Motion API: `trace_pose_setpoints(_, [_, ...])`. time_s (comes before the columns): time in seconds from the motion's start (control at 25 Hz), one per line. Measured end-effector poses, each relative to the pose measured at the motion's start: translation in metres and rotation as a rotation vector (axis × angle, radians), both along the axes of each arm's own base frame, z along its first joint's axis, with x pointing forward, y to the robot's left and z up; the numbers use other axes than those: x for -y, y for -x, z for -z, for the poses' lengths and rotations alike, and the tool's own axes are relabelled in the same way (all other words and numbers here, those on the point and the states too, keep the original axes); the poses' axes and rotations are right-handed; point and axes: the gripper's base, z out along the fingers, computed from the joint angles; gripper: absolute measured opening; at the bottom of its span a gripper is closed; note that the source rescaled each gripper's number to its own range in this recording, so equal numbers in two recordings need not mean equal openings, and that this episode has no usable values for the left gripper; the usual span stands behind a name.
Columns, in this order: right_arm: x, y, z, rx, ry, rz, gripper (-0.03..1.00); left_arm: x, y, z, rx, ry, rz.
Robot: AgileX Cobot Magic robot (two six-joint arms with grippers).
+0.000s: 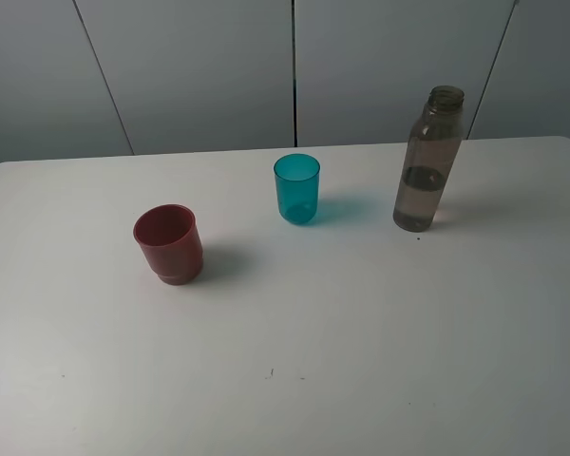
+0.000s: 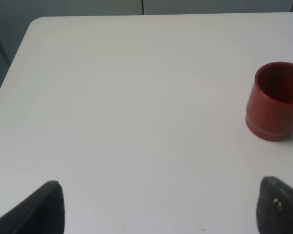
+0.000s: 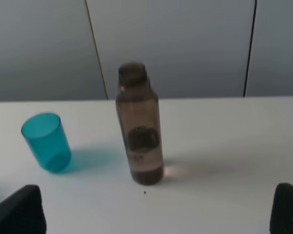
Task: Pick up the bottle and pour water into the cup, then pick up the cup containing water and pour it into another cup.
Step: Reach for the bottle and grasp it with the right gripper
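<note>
The tall smoky grey-brown bottle (image 1: 427,161) stands uncapped at the right of the white table, partly filled with water. The teal cup (image 1: 296,188) stands upright near the middle, and the squat dark-red cup (image 1: 169,244) sits to its left. Neither arm shows in the high view. In the right wrist view the bottle (image 3: 139,126) and teal cup (image 3: 47,142) stand ahead of my right gripper (image 3: 158,210), whose dark fingers (image 3: 20,210) are spread wide with nothing between them. In the left wrist view the red cup (image 2: 276,101) stands ahead of the open, empty left gripper (image 2: 163,207).
The white table (image 1: 361,342) runs to a back edge against grey wall panels (image 1: 199,66). Its rounded far-left corner (image 2: 36,22) shows in the left wrist view. A few tiny dark specks (image 1: 272,372) mark the tabletop.
</note>
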Motion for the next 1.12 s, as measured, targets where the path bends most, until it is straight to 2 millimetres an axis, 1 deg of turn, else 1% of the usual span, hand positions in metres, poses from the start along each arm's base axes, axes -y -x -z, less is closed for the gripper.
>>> trace_pose_setpoints(0.08, [-0.001, -0.016, -0.014, 0.027, -0.003, 0.005, 1.0, 0.0, 0.0, 0.0, 0.0, 0.0, 0.0])
trace_pose_setpoints(0.16, [-0.002, -0.034, -0.022, 0.046, -0.024, 0.006, 1.0, 0.0, 0.0, 0.0, 0.0, 0.0, 0.0])
trace_pose_setpoints(0.24, [-0.005, -0.054, -0.022, 0.024, -0.053, 0.003, 1.0, 0.0, 0.0, 0.0, 0.0, 0.0, 0.0])
trace_pose_setpoints(0.32, [-0.008, -0.073, -0.016, -0.006, -0.063, -0.006, 1.0, 0.0, 0.0, 0.0, 0.0, 0.0, 0.0])
trace_pose_setpoints(0.44, [-0.01, -0.102, 0.006, -0.09, -0.029, -0.016, 1.0, 0.0, 0.0, 0.0, 0.0, 0.0, 0.0])
trace_pose_setpoints(0.56, [-0.016, -0.125, 0.041, -0.198, 0.011, -0.052, 1.0, 0.0, 0.0, 0.0, 0.0, 0.0, 0.0])
trace_pose_setpoints(0.68, [-0.026, -0.14, 0.078, -0.271, 0.039, -0.094, 1.0, 0.0, 0.0, 0.0, 0.0, 0.0, 0.0])
trace_pose_setpoints(0.76, [-0.032, -0.148, 0.099, -0.271, 0.054, -0.108, 1.0, 0.0, 0.0, 0.0, 0.0, 0.0, 0.0])
trace_pose_setpoints(0.84, [-0.033, -0.157, 0.119, -0.248, 0.066, -0.092, 1.0, 0.0, 0.0, 0.0, 0.0, 0.0, 0.0])
trace_pose_setpoints(0.88, [-0.033, -0.161, 0.126, -0.237, 0.07, -0.085, 1.0, 0.0, 0.0, 0.0, 0.0, 0.0, 0.0])
trace_pose_setpoints(1.12, [-0.036, -0.183, 0.164, -0.3, 0.129, -0.079, 1.0, 0.0, 0.0, 0.0, 0.0, 0.0, 0.0])
